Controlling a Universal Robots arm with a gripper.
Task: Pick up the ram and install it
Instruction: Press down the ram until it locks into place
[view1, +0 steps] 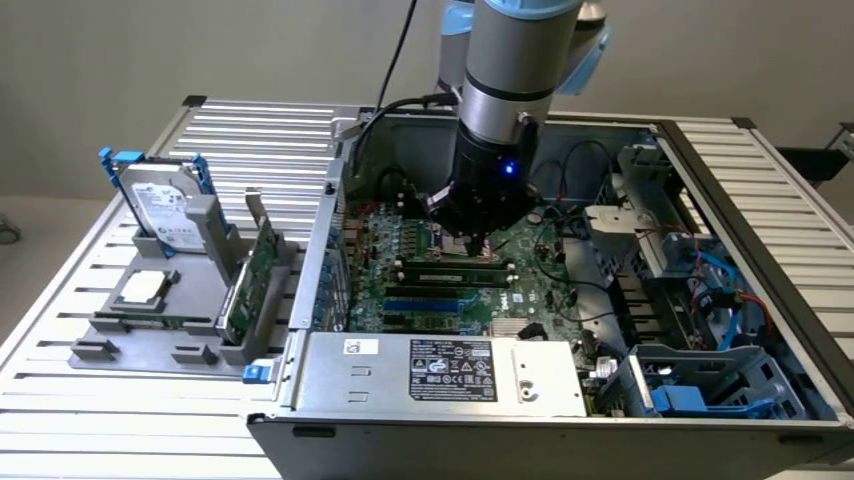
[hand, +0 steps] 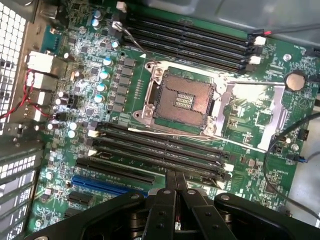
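Note:
I am inside the open computer case, low over the motherboard. The ram, a long narrow green stick, stands on edge along a memory slot just under my gripper. In the wrist view my gripper has its two black fingers pressed together, tips at the nearest of the black memory slots. From there the stick is edge-on and hard to make out. The empty CPU socket lies beyond those slots, with a second bank of slots past it.
A grey holder on the slatted table at the exterior view's left carries a silver hard drive with blue rails and a wider green expansion card. The power supply, case walls, drive cages and loose cables hem in the motherboard.

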